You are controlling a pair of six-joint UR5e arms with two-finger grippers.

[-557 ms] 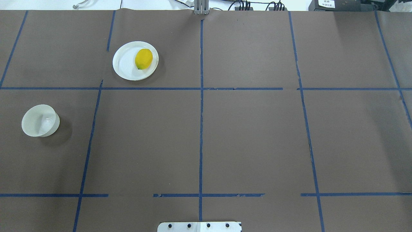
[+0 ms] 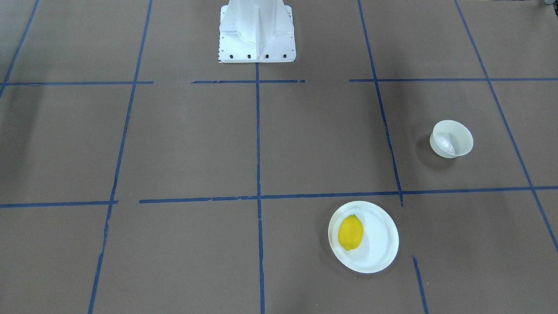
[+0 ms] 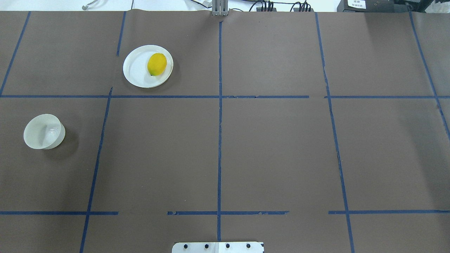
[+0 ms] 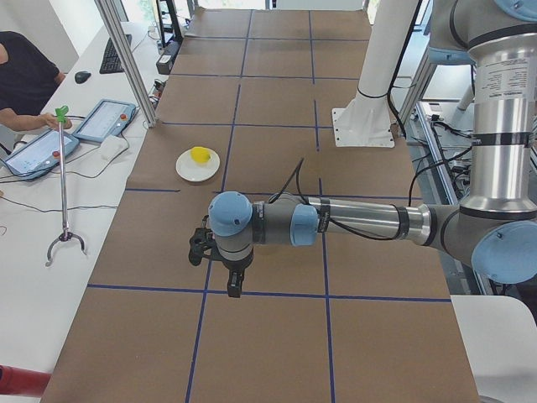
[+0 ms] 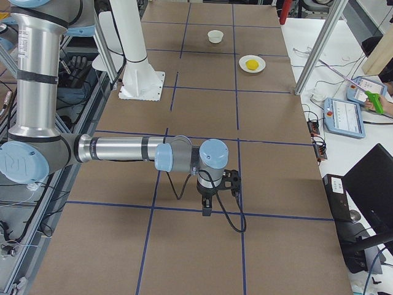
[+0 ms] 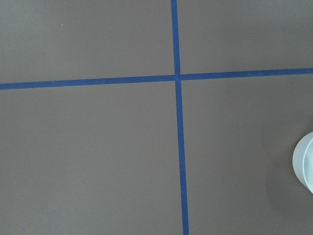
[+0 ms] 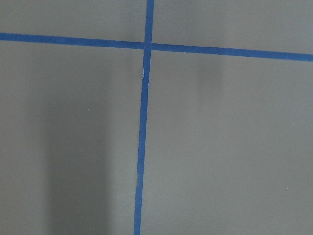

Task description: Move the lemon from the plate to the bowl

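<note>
The left claw (image 4: 234, 284) hangs below its wrist over bare brown surface (image 3: 274, 151). It shows only in the side view from the robot's left end, so I cannot tell whether its fingers are spread or pressed together. The same holds for the right claw (image 5: 206, 206), which is seen only from the opposite end camera, its state not readable. Neither claw appears in the overhead or front-facing view. The plate (image 3: 135, 72) is the thing to steer by, and the right claw hovers well apart from it, toward the other end of the surface. The lemon (image 3: 156, 64) lies on the plate, ungrasped, on the half that faces the surface's centre line and close to that rim. Its long axis runs nearly straight away from the robot, the far tip leaning a little toward the centre. The bowl (image 3: 42, 133) stands upright and empty, well apart from the plate, nearer the robot and further out to the robot's left. A sliver of its rim shows at the edge of the left wrist view, which puts the left claw near the bowl, on the bowl's side of the plate. By my reading the left arm is the nearer one, and nothing of the task is done yet. From the left claw the lemon lies farther from the robot and inward toward the centre. The fingers would probably do best closing across the lemon's short width, from the plate's two sides.
</note>
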